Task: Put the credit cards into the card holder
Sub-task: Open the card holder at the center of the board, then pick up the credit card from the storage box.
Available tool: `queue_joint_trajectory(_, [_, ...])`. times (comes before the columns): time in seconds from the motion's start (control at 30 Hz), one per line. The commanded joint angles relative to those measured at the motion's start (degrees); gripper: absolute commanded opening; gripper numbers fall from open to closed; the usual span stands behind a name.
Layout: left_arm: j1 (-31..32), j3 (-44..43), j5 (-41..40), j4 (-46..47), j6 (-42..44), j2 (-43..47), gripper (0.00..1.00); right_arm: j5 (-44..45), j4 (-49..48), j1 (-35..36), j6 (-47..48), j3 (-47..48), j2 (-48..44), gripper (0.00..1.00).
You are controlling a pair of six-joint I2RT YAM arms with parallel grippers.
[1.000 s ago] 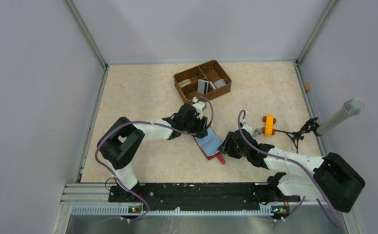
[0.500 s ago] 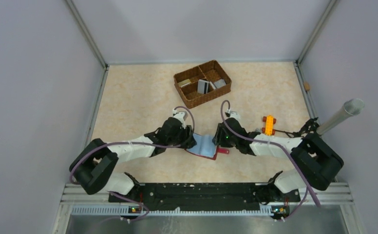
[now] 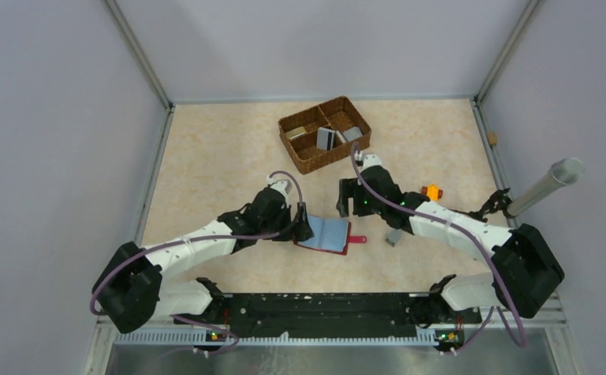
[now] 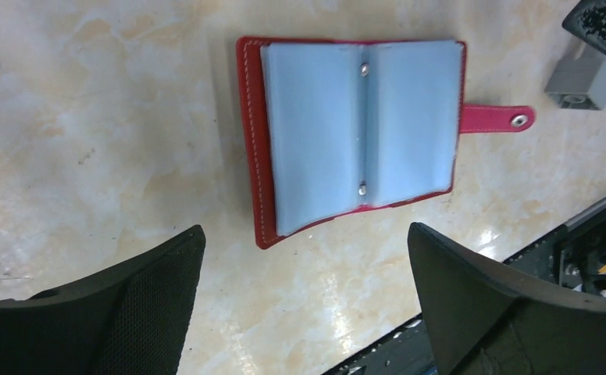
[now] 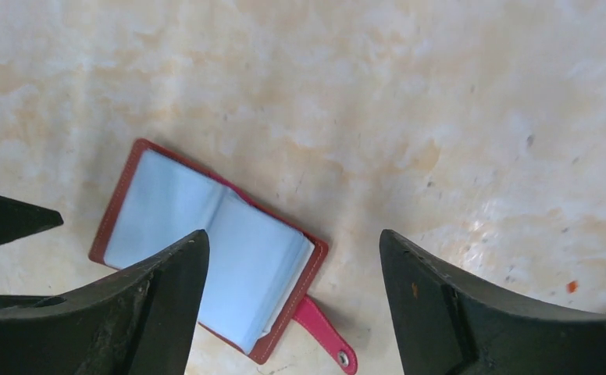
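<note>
The card holder [image 3: 327,233] lies spread open on the table, red cover down and pale blue pockets up, its snap tab [image 3: 358,239] pointing right. My left gripper [image 3: 301,224] stands open just left of it; the left wrist view shows the card holder [image 4: 362,133] beyond the left gripper [image 4: 306,234], with nothing between the fingers. My right gripper [image 3: 347,199] is open, above and slightly behind the holder's right half; in the right wrist view the card holder [image 5: 206,250] lies below the empty right gripper [image 5: 292,238]. Several credit cards [image 3: 325,138] stand in the wicker basket.
The brown divided wicker basket [image 3: 308,162] sits at the back centre. A grey block [image 3: 393,237] lies right of the holder, and an orange-yellow brick [image 3: 431,191] shows behind my right arm. A metal mesh cylinder [image 3: 546,186] leans on a black stand at the far right.
Both grippers have opened and let go of the card holder, which now lies flat and open. My right gripper has lifted back toward the basket; my left has drawn slightly left.
</note>
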State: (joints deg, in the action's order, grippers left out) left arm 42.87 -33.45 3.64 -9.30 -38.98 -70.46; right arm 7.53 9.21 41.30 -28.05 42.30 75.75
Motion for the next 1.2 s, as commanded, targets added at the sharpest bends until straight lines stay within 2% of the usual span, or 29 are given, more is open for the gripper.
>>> queue_joint_trajectory(0.0, [-2.5,-8.5,1.5,-8.2,2.1,2.4,0.99,2.3,5.5,-1.9,12.0,9.4,-0.9,0.80])
queue_joint_trajectory(0.07, [-5.6,-10.8,5.4,-10.8,2.5,2.5,0.99,2.7,6.8,-3.0,15.1,13.5,1.2,0.81])
queue_joint_trajectory(0.23, [-18.4,-16.3,16.3,-14.5,5.9,3.3,0.99,1.2,7.7,-6.6,20.1,23.6,8.0,0.82])
queue_joint_trajectory(0.4, [-26.1,-26.3,11.8,-25.3,15.2,2.4,0.99,-3.2,8.5,-10.2,21.6,33.1,17.9,0.82])
queue_joint_trajectory(0.5, [-28.4,-29.7,5.6,-27.5,19.9,3.3,0.99,-6.8,7.9,-12.2,22.2,38.1,23.9,0.80])
queue_joint_trajectory(0.63, [-30.9,-28.6,0.4,-24.9,23.1,5.1,0.99,-9.4,8.1,-13.7,23.5,44.2,30.5,0.80])
queue_joint_trajectory(0.9, [-33.2,-26.6,2.4,-24.0,24.1,5.2,0.99,-10.5,12.3,-16.4,26.6,56.5,41.4,0.77])
queue_joint_trajectory(1.17, [-33.5,-26.5,3.0,-23.9,24.1,5.1,0.99,-11.6,14.8,-16.9,30.3,63.2,47.2,0.74])
